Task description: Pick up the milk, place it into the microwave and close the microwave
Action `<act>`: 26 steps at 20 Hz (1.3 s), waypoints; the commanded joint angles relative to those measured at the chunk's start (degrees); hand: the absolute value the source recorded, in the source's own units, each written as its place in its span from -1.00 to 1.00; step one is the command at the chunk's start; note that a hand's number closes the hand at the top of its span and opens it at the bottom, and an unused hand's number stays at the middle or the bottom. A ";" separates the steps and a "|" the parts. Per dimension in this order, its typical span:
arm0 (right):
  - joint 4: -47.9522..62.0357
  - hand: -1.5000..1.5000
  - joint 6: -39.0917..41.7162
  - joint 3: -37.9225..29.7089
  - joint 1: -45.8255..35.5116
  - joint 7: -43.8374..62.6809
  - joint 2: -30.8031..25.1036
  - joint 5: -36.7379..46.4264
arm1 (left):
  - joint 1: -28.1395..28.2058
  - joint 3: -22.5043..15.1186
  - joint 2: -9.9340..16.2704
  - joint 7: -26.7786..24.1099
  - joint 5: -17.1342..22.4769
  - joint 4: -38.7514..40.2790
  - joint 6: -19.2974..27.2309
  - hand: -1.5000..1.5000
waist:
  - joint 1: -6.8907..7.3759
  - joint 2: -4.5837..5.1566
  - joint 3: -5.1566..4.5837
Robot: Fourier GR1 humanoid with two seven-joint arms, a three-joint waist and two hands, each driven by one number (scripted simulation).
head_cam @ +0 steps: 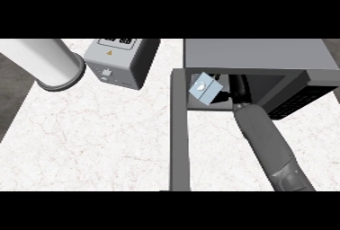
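The milk [205,88] is a small pale blue and white carton, tilted, in the mouth of the open microwave [266,56] at the upper right. My right hand [239,92] reaches into the cavity just right of the carton. A black part of it lies against the carton's right side, curled round it. The microwave's top hides the rest of the hand. The grey right forearm [269,143] runs up from the lower right. The microwave door [179,134] stands swung out as a long grey slab toward the lower edge. My left hand does not show.
A grey boxy appliance [123,60] stands at the back, left of the microwave. A large white cylinder [46,60] lies at the far left corner. The white marble counter [93,143] stretches left of the door; its left edge runs near the frame's side.
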 commanded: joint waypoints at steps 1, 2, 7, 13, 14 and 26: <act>12.90 1.00 -2.87 -3.36 -7.88 -2.45 -0.82 1.48 | -1.02 1.08 4.10 2.13 3.86 1.16 0.65 -1.00 | 1.32 0.22 -0.20; 14.09 1.00 -3.82 -3.56 -10.56 -1.23 -2.21 2.48 | -1.61 -0.67 0.36 -1.18 -1.45 1.72 -1.41 -1.00 | 1.22 0.33 -0.25; 22.23 1.00 -5.32 -6.49 -17.39 -2.09 -2.88 2.14 | -2.84 -1.33 0.05 -1.76 -2.15 4.03 -1.64 -1.00 | 1.87 0.69 -0.24; 27.01 1.00 -15.29 -7.83 -18.96 -4.94 -4.88 4.12 | -3.40 -1.42 1.77 -0.43 -0.66 3.13 -1.11 -1.00 | 3.69 1.32 -0.17; 26.80 1.00 -16.50 -8.20 -20.28 -4.36 -6.94 4.24 | -3.59 -2.52 1.23 0.50 -1.50 1.51 -0.27 -1.00 | 3.91 1.55 -0.13; 37.08 1.00 -26.79 -4.90 -20.25 -3.83 -9.32 10.24 | -6.93 -4.52 1.07 -1.03 -5.68 5.23 -1.04 -1.00 | 5.18 2.47 -0.14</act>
